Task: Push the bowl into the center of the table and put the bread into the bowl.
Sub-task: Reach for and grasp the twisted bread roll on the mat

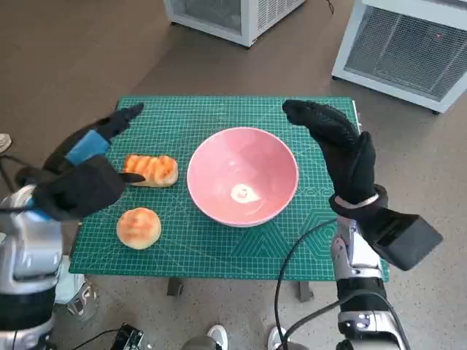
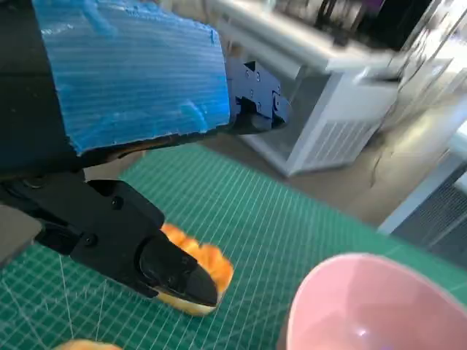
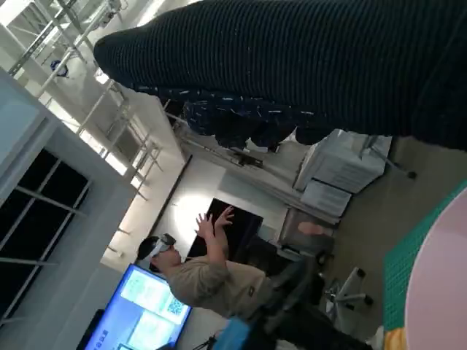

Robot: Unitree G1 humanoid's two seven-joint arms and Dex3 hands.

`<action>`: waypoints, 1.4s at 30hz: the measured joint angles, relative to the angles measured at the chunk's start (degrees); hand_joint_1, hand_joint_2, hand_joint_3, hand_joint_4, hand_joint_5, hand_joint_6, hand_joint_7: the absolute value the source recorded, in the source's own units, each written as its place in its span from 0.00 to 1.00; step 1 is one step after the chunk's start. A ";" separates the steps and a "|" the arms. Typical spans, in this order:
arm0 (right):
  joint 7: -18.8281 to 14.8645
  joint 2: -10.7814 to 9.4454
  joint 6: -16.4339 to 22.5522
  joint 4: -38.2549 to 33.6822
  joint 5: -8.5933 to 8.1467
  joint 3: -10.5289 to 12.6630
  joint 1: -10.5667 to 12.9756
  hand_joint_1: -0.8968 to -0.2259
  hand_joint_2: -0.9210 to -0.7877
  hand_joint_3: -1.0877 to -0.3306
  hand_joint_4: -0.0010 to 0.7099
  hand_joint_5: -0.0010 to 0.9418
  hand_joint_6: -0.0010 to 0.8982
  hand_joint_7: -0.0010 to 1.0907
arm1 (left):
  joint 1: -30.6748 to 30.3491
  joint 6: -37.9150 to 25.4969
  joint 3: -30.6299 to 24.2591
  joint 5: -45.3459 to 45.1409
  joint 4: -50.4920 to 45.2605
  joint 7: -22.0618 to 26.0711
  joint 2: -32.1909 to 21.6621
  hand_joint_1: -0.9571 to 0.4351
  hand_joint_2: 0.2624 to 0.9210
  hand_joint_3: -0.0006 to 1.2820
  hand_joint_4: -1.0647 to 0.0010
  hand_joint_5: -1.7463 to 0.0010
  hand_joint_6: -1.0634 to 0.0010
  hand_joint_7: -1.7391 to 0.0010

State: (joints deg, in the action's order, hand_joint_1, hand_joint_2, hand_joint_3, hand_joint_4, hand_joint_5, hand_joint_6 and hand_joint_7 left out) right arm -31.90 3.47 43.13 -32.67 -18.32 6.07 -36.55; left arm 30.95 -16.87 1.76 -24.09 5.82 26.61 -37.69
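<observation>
In the head view you have the round pink bowl (image 1: pixel 242 185) sitting near the middle of the green grid-printed cutting mat (image 1: pixel 219 248) that covers the table. The oblong toasted bread with dark grill stripes (image 1: pixel 151 170) lies just left of the bowl, and a round golden bun (image 1: pixel 139 227) sits below it, towards the lower left of the mat. Your left hand (image 1: pixel 82 175) hovers at the left edge of the frame with its fingers apart, holding nothing; one fingertip lies over the near end of the striped bread, though you cannot tell whether it touches. Your right hand (image 1: pixel 337 149), gloved, stands flat and released just right of the bowl, with no clear contact.

In the left wrist view the blue-taped back of your left hand (image 2: pixel 124 138) fills the upper left, a black finger (image 2: pixel 157 266) overlaps the orange bread (image 2: pixel 208 273), and the bowl's pink rim (image 2: pixel 365 302) shows at the lower right.

In the right wrist view the glove (image 3: pixel 306 65) bands the top, a person wearing a headset (image 3: pixel 201 277) raises both hands at lower left, and a pink edge of the bowl (image 3: pixel 441 292) shows at the right.
</observation>
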 measured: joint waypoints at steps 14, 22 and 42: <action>-0.33 0.06 0.02 -0.80 -0.03 0.39 -0.01 0.13 0.00 0.53 0.36 0.01 0.01 0.60 | 7.81 3.47 8.27 -2.68 19.32 -1.05 0.44 0.65 0.69 0.01 0.88 1.00 0.73 0.99; -0.33 0.09 0.06 -0.94 -0.01 0.43 -0.01 0.14 0.00 0.53 0.36 0.01 0.01 0.61 | 13.09 4.96 13.69 -5.89 31.46 -3.69 3.12 0.66 0.71 0.01 0.87 1.00 0.71 0.99; -0.52 0.10 0.05 -1.04 -0.01 0.41 0.00 0.17 0.00 0.52 0.36 0.01 0.01 0.61 | 19.98 9.87 21.88 -11.61 50.20 -10.70 7.15 0.73 0.90 0.04 0.42 0.80 0.40 0.93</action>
State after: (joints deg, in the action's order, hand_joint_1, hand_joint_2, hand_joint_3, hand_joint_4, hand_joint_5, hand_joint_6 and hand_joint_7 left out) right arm -32.43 3.57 43.18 -33.71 -18.33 6.49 -36.55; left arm 50.93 -7.00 23.64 -35.69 56.02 15.91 -30.55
